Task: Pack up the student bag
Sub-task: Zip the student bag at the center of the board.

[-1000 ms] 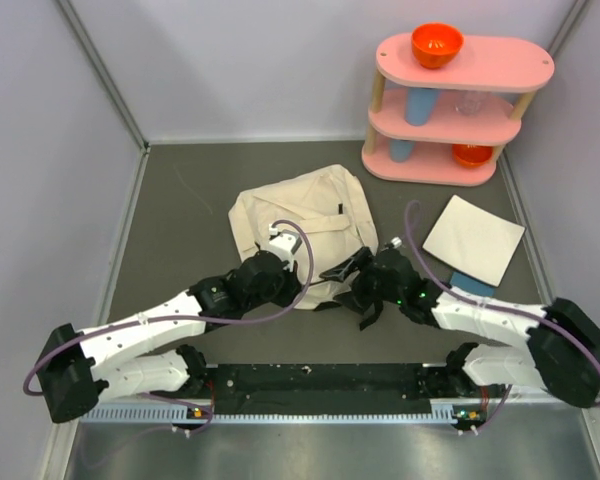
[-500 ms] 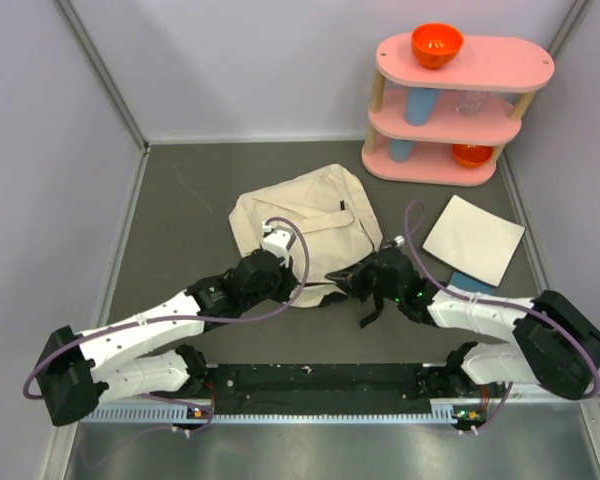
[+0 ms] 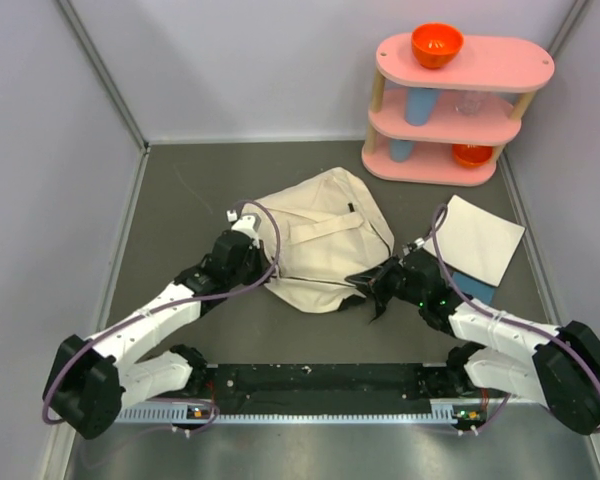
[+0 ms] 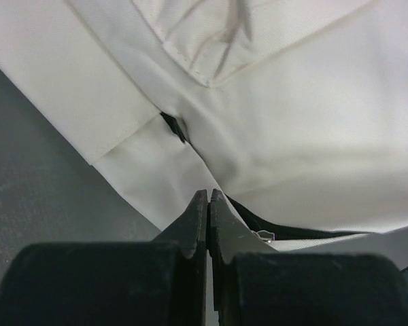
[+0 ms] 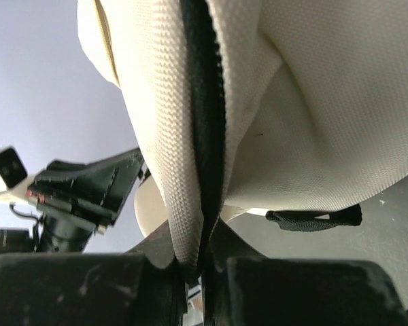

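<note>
The left end effector (image 4: 208, 198), its jaws pinched together on a cream edge of the student bag (image 3: 325, 240), has swung leftward. This stretches the bag wider across the middle of the desk (image 3: 180, 190). The right end effector (image 5: 198, 265), open a second ago, now clamps the bag's black zipper rim.

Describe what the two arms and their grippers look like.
Both the left arm and the right arm have white link shells between bulky black joint housings. A purple cable loops along each arm toward the wrist. Small green lights glow near the right wrist. The left gripper and the right gripper have black, blocky fingers that narrow toward the tips.
</note>
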Available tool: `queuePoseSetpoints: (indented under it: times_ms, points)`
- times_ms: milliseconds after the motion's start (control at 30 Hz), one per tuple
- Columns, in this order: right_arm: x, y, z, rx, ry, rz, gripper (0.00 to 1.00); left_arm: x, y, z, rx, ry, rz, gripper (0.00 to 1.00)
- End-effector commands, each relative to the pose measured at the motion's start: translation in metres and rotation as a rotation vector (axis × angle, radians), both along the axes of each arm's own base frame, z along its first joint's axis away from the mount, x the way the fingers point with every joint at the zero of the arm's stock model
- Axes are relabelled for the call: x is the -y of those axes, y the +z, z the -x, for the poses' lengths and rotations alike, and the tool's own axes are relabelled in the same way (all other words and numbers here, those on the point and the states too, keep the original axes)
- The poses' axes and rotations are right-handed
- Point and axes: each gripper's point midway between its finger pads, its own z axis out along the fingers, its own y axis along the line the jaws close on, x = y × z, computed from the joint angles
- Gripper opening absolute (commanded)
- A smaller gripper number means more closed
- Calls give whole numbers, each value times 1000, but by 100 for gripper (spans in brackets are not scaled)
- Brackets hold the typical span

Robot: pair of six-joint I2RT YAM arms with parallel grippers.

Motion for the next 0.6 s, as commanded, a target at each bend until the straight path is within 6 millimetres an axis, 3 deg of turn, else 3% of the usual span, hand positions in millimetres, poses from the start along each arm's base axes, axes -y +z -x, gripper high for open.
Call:
queuePoseSetpoints:
  times_ms: [0, 100, 167, 200, 233, 267, 333, 433, 467, 567]
  points:
    - [17, -3, -16, 71, -13, 98, 0, -70, -44, -29, -48, 222, -198, 0]
    - [11, 4, -11, 104, 39, 85, 0, -65, -57, -44, -98, 209, -176, 0]
    - [9, 10, -8, 122, 67, 73, 0, -52, -62, -46, -122, 163, -133, 0]
    - [7, 13, -8, 141, 83, 79, 0, -46, -69, -43, -138, 131, -117, 0]
    - [6, 15, -6, 145, 103, 82, 0, -26, -67, -34, -160, 35, -34, 0]
    - [6, 15, -6, 146, 106, 91, 0, -23, -69, -31, -168, 30, -24, 0]
    - [7, 19, -5, 172, 105, 85, 0, -31, -81, -25, -199, 78, -38, 0]
    - [10, 21, -1, 181, 127, 122, 0, -60, -81, -44, -179, 210, -168, 0]
    - [11, 21, 0, 189, 139, 135, 0, -65, -63, -65, -149, 255, -168, 0]
    - [9, 26, 6, 215, 179, 132, 0, -74, -58, -86, -160, 276, -206, 0]
